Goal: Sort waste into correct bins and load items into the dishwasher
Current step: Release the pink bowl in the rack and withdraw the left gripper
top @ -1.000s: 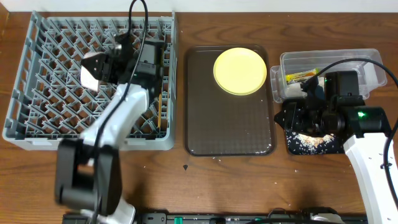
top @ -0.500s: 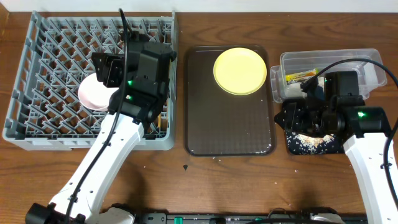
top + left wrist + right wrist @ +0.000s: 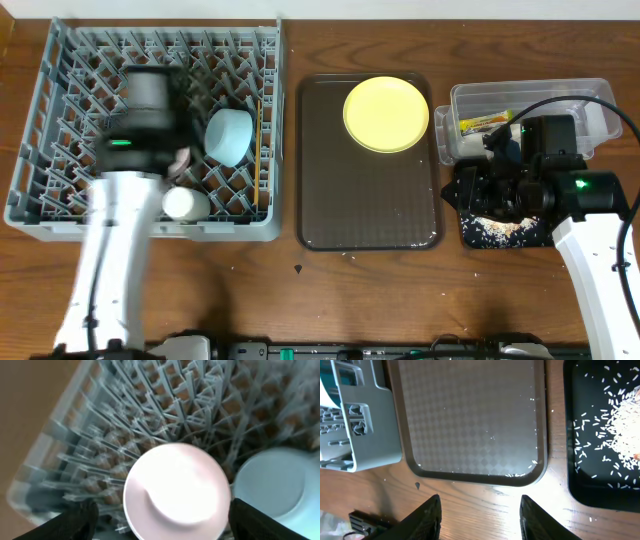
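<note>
Just turned above large square grey plastic dish rack: left gripper released, round white bowl parked inside rack beside light blue bowl. Looks loaded. Off right of rack, right gripper spread, empty.

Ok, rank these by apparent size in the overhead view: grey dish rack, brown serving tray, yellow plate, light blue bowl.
1. Large square grey plastic dish rack
2. Dark brown textured tray
3. Round yellow plate
4. Light blue bowl in the rack
</note>
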